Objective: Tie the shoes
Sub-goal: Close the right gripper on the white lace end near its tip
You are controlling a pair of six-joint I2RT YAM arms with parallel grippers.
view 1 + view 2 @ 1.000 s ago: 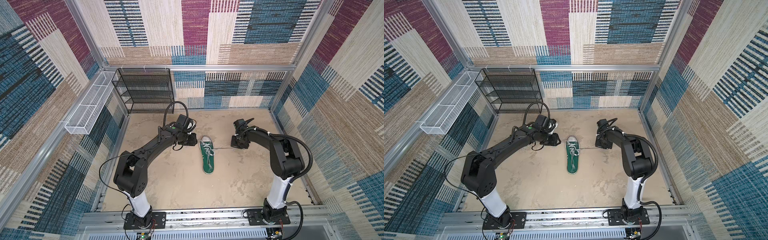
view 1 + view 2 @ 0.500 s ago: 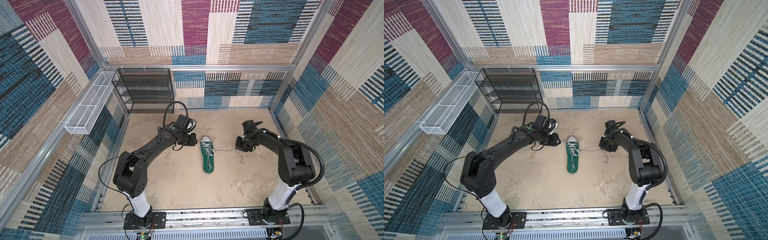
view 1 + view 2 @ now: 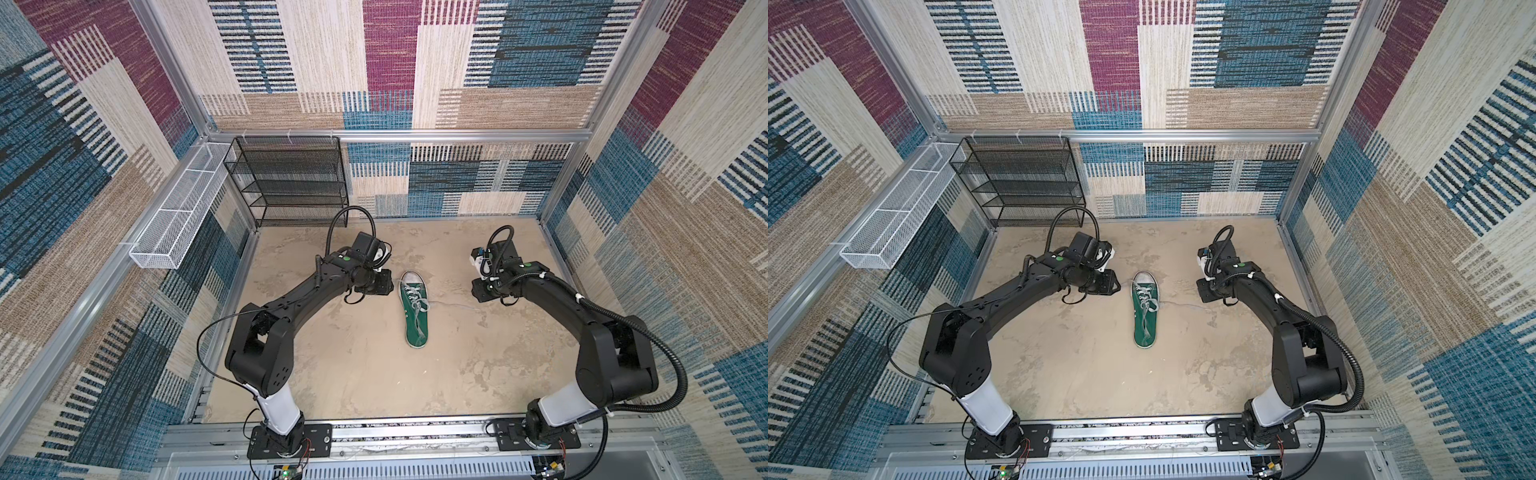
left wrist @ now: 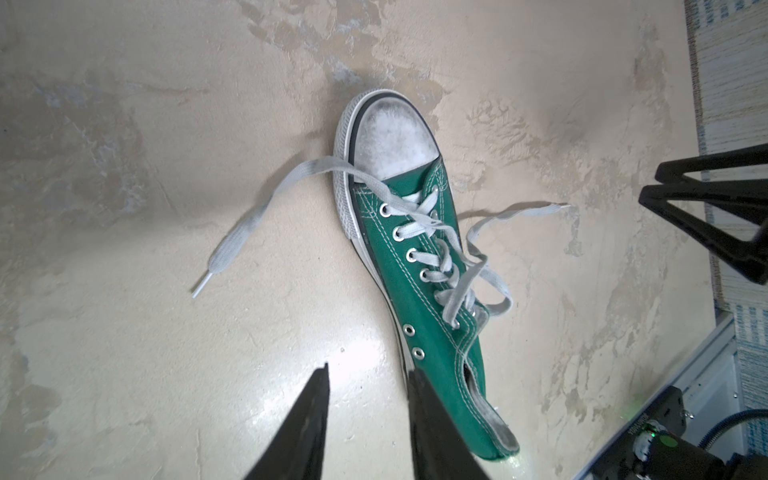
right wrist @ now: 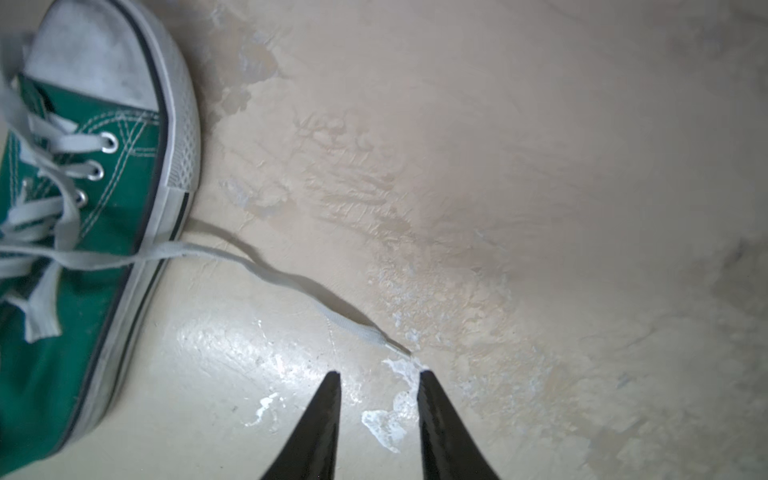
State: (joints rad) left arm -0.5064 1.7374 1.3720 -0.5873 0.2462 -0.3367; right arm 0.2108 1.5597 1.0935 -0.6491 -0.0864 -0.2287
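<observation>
A single dark green sneaker [image 3: 414, 316] [image 3: 1145, 311] with a white toe cap lies on the beige floor, toe pointing to the back wall, laces loose. My left gripper [image 4: 369, 370] [image 3: 380, 286] hovers open just left of the shoe [image 4: 415, 270], one finger [image 4: 432, 415] beside its sole edge, nothing between the fingers. A lace [image 4: 249, 224] trails onto the floor on that side. My right gripper [image 5: 378, 373] [image 3: 482, 291] is open and empty, right of the shoe [image 5: 83, 208]. The other lace [image 5: 291, 282] lies slack, its tip just ahead of the fingertips.
A black wire shelf rack [image 3: 291, 183] stands at the back left corner. A white wire basket [image 3: 178, 216] hangs on the left wall. Patterned walls and aluminium rails [image 3: 395, 135] enclose the floor on all sides.
My right gripper has opened and let go of the lace end, which was stretched out and now lies slack on the floor. The right arm's elbow swung outward. The left arm has not moved.
</observation>
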